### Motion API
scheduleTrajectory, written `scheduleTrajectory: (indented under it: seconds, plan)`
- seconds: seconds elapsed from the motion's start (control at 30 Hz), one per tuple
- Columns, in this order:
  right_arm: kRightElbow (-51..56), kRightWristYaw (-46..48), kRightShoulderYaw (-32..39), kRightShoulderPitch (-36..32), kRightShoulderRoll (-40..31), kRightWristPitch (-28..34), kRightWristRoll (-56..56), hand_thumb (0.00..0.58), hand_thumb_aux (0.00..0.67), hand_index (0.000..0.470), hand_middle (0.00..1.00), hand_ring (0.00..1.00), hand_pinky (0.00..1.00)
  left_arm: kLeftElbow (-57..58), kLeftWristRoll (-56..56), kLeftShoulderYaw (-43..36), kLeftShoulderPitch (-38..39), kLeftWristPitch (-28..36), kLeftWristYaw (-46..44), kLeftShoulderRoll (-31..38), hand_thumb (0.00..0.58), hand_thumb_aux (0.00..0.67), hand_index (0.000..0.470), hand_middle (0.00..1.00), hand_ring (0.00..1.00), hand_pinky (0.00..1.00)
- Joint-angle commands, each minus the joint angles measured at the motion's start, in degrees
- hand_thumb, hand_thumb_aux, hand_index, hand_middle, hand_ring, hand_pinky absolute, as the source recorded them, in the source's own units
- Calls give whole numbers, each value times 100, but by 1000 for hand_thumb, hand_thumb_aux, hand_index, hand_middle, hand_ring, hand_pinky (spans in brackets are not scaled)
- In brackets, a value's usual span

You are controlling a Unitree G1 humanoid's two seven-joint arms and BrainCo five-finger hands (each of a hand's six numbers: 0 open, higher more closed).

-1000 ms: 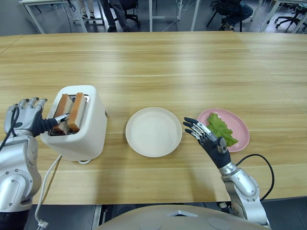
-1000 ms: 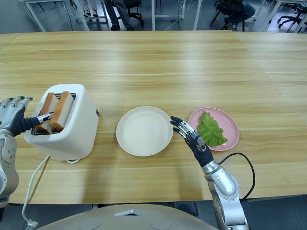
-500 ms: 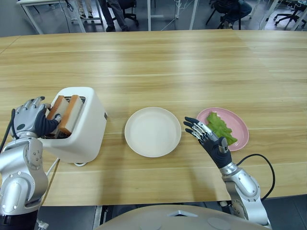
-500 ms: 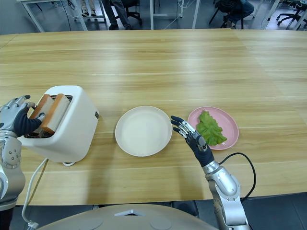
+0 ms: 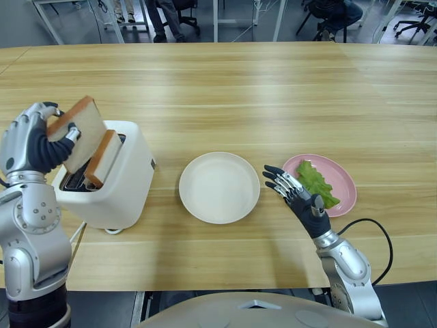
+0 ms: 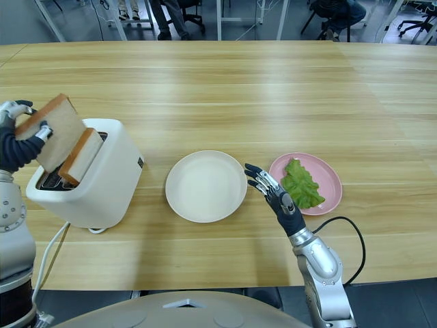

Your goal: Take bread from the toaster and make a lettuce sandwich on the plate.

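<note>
A white toaster (image 5: 123,184) stands at the table's left. One bread slice (image 5: 104,158) still sits in its slot. My left hand (image 5: 31,143) is shut on a second bread slice (image 5: 78,131), held tilted just above the toaster's left side. A cream plate (image 5: 219,186) lies in the middle, with nothing on it. A pink plate (image 5: 341,178) to its right carries a lettuce leaf (image 5: 315,182). My right hand (image 5: 297,200) hovers open between the two plates, fingers spread, just left of the lettuce.
The toaster's white cord (image 5: 68,256) runs off the near table edge at the left. A black cable (image 5: 369,229) loops near my right forearm. Chairs and table legs stand beyond the far edge of the wide wooden table (image 5: 239,89).
My left hand closed on the outer bread slice and lifted it up out of the toaster. The right hand stayed in place.
</note>
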Motion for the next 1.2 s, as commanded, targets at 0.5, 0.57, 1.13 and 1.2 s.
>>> scheduleTrajectory:
  seconds: [0.5, 0.57, 1.13, 1.2]
  plan:
    - [750, -2420, -697, -1266, -1794, 71, -4983, 0, 0, 0, 0, 0, 0, -695, -1678, 594, -594, -756, 744, -484, 580, 670, 460, 1000, 1000, 1000]
    - [1083, -2738, -568, -1369, -2360, 335, -5914, 0, 0, 0, 0, 0, 0, -867, -1887, 292, -777, -684, 636, -613, 580, 670, 460, 1000, 1000, 1000]
    - [3198, -3817, 612, -1850, -3431, 1384, -7781, 0, 0, 0, 0, 0, 0, 705, -2269, -3409, -331, -277, 1204, -3332, 580, 670, 460, 1000, 1000, 1000]
    - [3188, -3768, 671, -1786, -3468, 1420, -7742, 40, 24, 16, 0, 0, 0, 1059, -2281, -3602, -163, -409, 1363, -3403, 580, 670, 460, 1000, 1000, 1000]
